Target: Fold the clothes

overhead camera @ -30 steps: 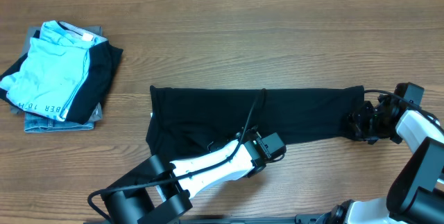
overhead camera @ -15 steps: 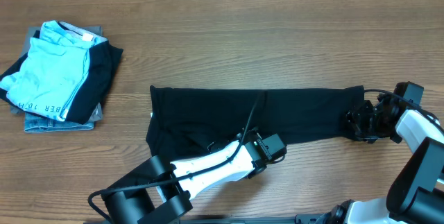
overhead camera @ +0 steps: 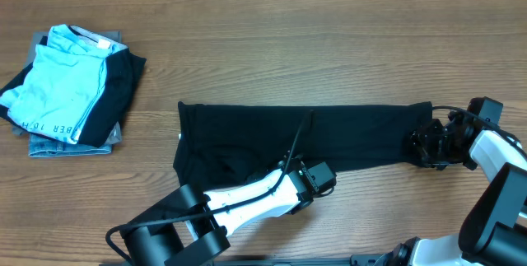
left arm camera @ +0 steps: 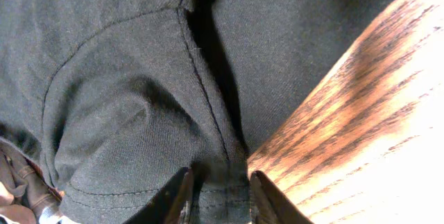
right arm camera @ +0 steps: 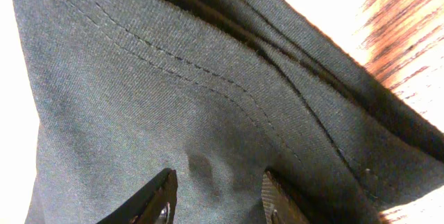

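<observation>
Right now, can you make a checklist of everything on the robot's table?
Surface: wooden table.
Job's things: black T-shirt lies flat in a long band.
Clutter: light blue garment stacked on a denim piece, far left.
Pincers: left pincer straddles the shirt's near hem, grip unclear; right pincer is part open at its right end.
Cables: black cable crosses the shirt from the left arm.
Surroundings: nothing seen.

plain black t-shirt (overhead camera: 329, 134), light blue garment (overhead camera: 62, 77) with dark lettering, wood-grain table (overhead camera: 288, 44)
</observation>
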You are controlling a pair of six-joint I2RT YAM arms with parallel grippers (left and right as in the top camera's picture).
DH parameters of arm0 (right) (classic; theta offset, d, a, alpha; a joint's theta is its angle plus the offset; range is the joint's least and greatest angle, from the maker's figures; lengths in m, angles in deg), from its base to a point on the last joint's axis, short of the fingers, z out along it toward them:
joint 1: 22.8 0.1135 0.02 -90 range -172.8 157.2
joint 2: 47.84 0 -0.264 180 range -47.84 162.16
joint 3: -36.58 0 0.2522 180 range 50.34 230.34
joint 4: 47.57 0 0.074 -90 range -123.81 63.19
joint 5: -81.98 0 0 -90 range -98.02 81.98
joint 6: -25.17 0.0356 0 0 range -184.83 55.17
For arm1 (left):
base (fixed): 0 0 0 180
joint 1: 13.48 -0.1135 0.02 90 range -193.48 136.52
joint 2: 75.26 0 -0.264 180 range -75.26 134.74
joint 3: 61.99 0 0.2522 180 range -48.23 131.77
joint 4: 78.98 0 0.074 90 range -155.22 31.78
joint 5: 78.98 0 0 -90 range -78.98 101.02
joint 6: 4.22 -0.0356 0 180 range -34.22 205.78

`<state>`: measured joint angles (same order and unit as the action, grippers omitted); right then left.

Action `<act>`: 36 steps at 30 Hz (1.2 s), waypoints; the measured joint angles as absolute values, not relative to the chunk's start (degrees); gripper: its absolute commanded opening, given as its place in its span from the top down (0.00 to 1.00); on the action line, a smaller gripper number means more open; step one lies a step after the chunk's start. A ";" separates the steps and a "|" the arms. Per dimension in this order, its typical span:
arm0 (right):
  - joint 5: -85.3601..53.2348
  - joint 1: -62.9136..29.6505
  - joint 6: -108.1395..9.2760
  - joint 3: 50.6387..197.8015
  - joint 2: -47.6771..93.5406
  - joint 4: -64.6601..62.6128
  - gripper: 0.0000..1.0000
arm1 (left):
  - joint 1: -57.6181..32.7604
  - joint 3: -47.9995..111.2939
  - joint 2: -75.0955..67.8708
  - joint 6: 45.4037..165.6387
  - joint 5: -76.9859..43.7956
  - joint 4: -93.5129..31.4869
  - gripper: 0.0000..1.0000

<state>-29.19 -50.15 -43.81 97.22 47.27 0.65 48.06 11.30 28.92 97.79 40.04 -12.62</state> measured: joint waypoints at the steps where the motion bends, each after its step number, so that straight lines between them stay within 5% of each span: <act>1: -29.19 -50.15 -43.81 97.22 47.27 0.67 0.56 | 48.06 11.30 28.92 97.77 40.25 -12.64 0.96; 9: -29.19 -50.13 -43.81 97.22 47.27 0.63 0.56 | 48.04 16.76 28.92 98.87 45.15 -7.94 0.96; 18: -29.19 -50.13 -43.81 97.22 47.25 0.67 0.56 | 42.22 21.46 28.90 91.22 47.90 -15.96 0.90; 30: -29.21 -50.13 -43.84 97.24 47.25 0.71 0.55 | 31.56 21.46 28.90 80.13 36.85 -23.85 0.78; 33: -29.19 -50.13 -43.84 97.24 47.27 0.69 0.56 | 29.48 21.46 28.92 79.33 34.64 -24.05 0.64; 36: -29.23 -50.13 -43.81 97.24 47.27 0.71 0.55 | 28.35 21.46 28.90 78.93 32.45 -24.29 0.30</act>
